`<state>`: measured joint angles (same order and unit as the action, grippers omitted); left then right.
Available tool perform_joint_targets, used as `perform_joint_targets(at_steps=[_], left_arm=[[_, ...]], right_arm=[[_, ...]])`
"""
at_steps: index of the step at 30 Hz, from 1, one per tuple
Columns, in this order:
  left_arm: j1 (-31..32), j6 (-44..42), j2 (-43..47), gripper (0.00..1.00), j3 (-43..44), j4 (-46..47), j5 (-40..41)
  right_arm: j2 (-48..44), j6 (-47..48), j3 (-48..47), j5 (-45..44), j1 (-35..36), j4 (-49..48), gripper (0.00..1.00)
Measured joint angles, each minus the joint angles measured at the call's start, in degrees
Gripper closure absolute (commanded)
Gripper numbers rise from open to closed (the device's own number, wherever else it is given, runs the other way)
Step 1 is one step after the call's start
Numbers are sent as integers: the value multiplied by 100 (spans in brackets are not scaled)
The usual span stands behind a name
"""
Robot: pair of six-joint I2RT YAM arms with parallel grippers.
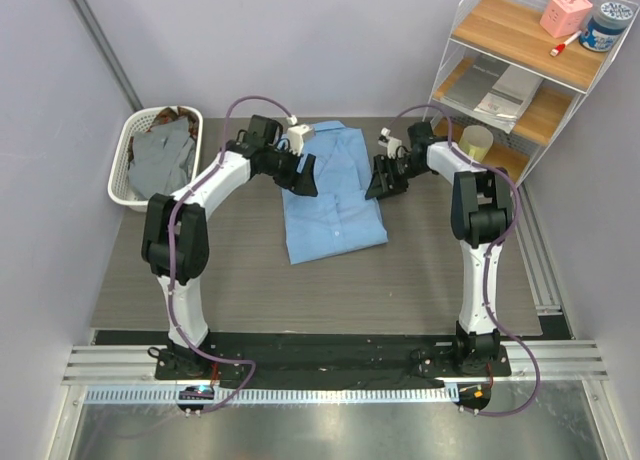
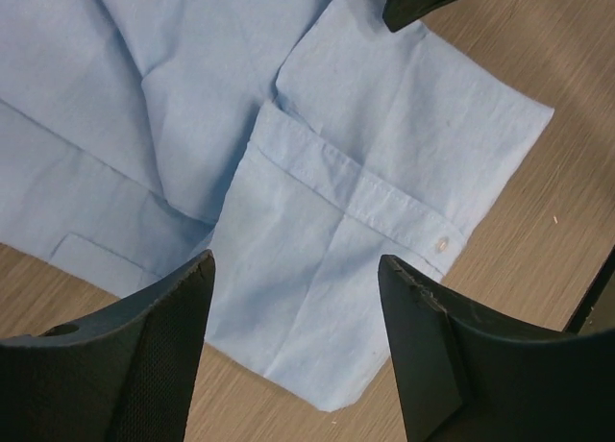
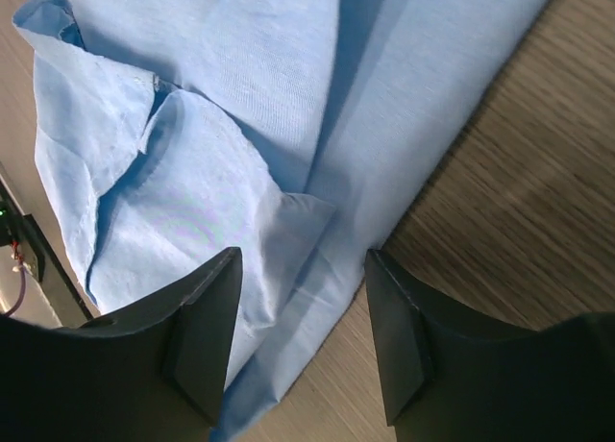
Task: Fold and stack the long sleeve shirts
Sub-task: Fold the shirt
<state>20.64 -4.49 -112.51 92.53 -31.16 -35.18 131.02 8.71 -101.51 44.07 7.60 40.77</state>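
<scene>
Seen from the top camera, the light blue shirt (image 1: 335, 195) lies flat on the surface (image 1: 200, 280), between the two grippers. The left gripper (image 1: 300, 175) hangs over the left edge of the shirt and the right gripper (image 1: 383, 180) is at its right edge. Well apart from the left gripper, on its outer side, stands a white basket (image 1: 122, 170) with a grey shirt (image 1: 165, 155) and a brown shirt (image 1: 172, 113) inside.

In the left wrist camera, the left gripper (image 2: 293, 336) is open and holds nothing. Directly under it lies the front of the light blue shirt, with a small white button (image 2: 442, 242). The button strip runs down the middle of the shirt.

In the right wrist camera, the right gripper (image 3: 303, 336) has its jaws apart too, and no cloth is pinched. Below it the shirt's edge is wrinkled, with one layer folded over. Under one of its fingers (image 3: 404, 327) the bare surface shows.
</scene>
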Motion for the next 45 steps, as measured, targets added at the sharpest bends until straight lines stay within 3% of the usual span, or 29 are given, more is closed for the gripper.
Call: perform_joint_targets(at_steps=[4, 9, 16, 23, 26, 38, 45], left_arm=[[-72, 70, 15, 37, -313, -31, 20], [-208, 243, -4, 40, -411, -101, 39], [-341, 282, -4, 36, -393, -87, 33], [-319, 234, -157, 39, -39, -101, 87], [-278, 120, -310, 35, 229, -96, 136], [66, -404, -1609, 31, 1606, -111, 87], [251, -514, -2057, 34, 1836, -136, 57]], right_arm=[[20, 31, -72, 7, 120, 11, 71], [116, 4, -315, 15, 184, 24, 98], [125, -258, -400, 63, 166, -332, 98], [125, -439, -326, 90, 155, -680, 97], [122, -494, -317, 140, 153, -811, 98], [26, -616, 101, 387, 122, -1381, 99], [-214, -605, 267, 503, 125, -1453, 99]])
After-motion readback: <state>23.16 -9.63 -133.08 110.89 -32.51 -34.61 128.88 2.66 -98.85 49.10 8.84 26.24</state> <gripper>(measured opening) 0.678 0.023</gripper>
